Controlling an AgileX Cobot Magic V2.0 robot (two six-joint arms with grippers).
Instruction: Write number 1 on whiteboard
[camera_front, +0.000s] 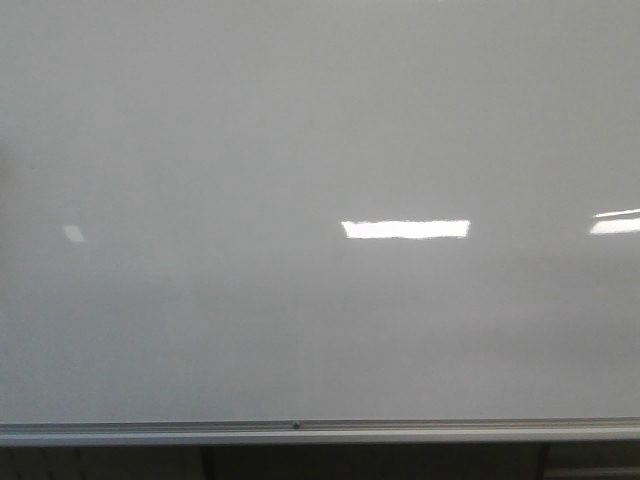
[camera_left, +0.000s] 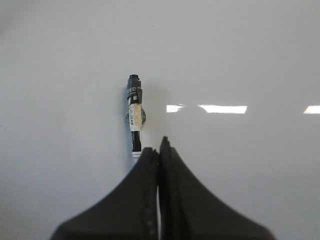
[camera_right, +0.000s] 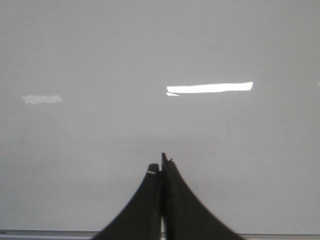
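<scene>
Black fingers (camera_left: 150, 170) of the left gripper (camera_left: 159, 150) fill the near part of the left wrist view, pressed together with nothing between them; beyond and to the left of their tips a marker (camera_left: 134, 117) is on the whiteboard. Its barrel is white with a black printed label, and its dark grey end points up along the whiteboard (camera_left: 240, 55); I cannot tell whether that end touches the surface. A faint blurred mirror image of the barrel shows on the gloss beside it.

Over on the right wrist view, the right gripper (camera_right: 161, 162) has its two dark fingers (camera_right: 175, 200) closed flat against each other, with nothing between them that I can see. Beyond them is the same pale board, and a strip of silver rail (camera_right: 50, 233) runs along its lower edge.

From the front camera neither arm shows. That view is nearly all whiteboard (camera_front: 300, 120), glossy grey-white, with the metal rail (camera_front: 150, 432) across the bottom and a dark band beneath it. Bright rectangular reflections (camera_front: 405, 229) sit on the surface (ceiling lights, by their shape). No black stroke appears on the board in any view, so the number 1 is not yet drawn.
</scene>
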